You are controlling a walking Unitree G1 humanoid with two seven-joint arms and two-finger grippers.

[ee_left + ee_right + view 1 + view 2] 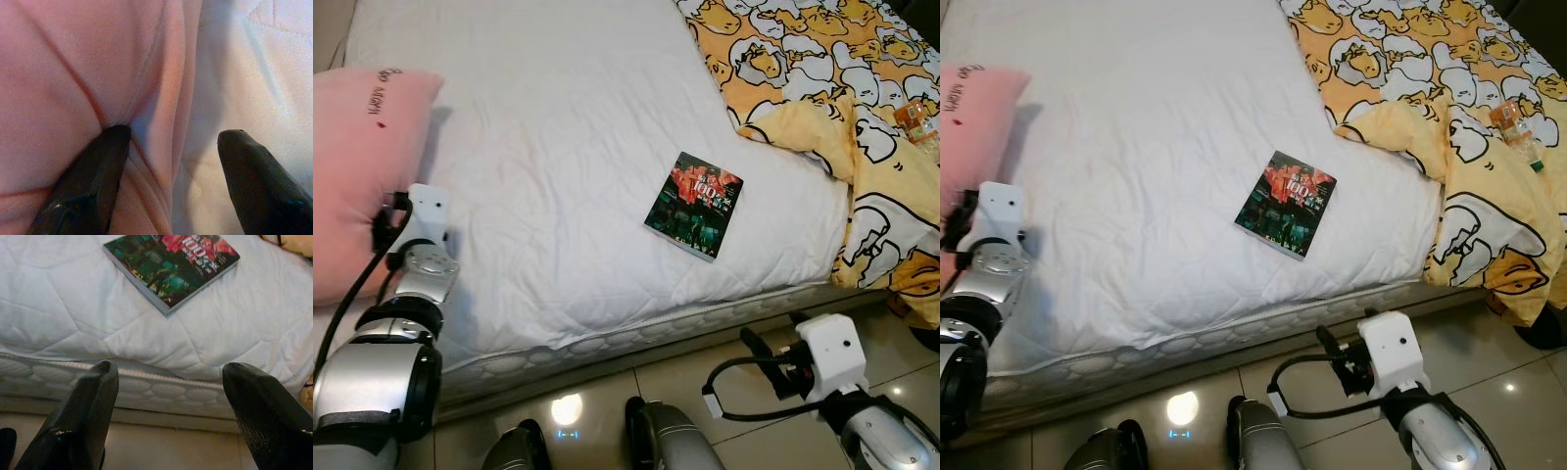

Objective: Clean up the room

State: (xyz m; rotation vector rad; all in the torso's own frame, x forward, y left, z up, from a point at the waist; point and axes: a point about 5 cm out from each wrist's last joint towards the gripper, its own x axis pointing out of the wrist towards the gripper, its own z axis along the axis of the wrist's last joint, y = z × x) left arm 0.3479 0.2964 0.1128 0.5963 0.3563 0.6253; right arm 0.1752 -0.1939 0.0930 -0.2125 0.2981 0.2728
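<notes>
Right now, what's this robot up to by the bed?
The robot stands at the edge of a bed, tidying. Its left gripper is open against a pink pillow at the bed's left side, one finger pressing into the fabric and the other over the white sheet. Its right gripper is open and hangs low over the floor, just short of the mattress edge, pointing toward a book lying flat on the sheet. A yellow patterned blanket is bunched at the right.

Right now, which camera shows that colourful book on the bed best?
The right wrist view: the book is close and sharp, though its far edge is cut off. Both eye views show it whole but small; the left wrist view faces the pink pillow.
</notes>
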